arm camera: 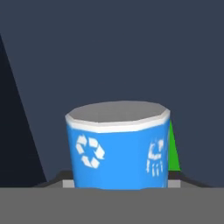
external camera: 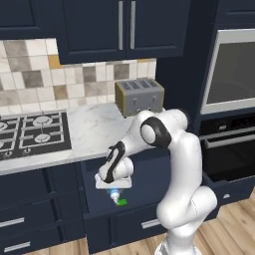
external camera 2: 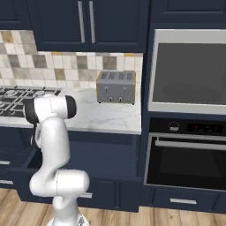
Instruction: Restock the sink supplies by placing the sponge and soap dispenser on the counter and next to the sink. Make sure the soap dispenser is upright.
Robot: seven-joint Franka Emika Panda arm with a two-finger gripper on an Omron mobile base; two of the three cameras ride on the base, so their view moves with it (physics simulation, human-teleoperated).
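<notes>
From my left base camera I see the stovetop [external camera: 31, 133] at the far left of the counter [external camera: 94, 132], and the toaster [external camera: 139, 95] sits at the counter's back right corner against the tiled wall. Below the counter's front edge an open drawer [external camera: 102, 196] stands pulled out, and the arm bends down into it so that the gripper [external camera: 114, 191] hangs just over the drawer's inside. Right under the hand I can make out a small blue shape, the soap dispenser [external camera: 114, 193], with a bit of green, the sponge [external camera: 121, 202], just beside it, both inside the drawer. The right base camera shows none of that: there the arm's own body covers the drawer's left part, and I get the counter [external camera 2: 106, 117], the toaster [external camera 2: 116, 87] and, right of the counter's end, the wall oven [external camera 2: 187, 154] with the microwave [external camera 2: 190, 73] above it. The hand camera gives me what neither base camera does: the soap dispenser [arm camera: 118, 146] close up, blue with white printed marks and a flat grey end, and a sliver of the sponge [arm camera: 173, 148] touching its right side, against the drawer's dark floor. I cannot tell whether the fingers are spread or closed.
</notes>
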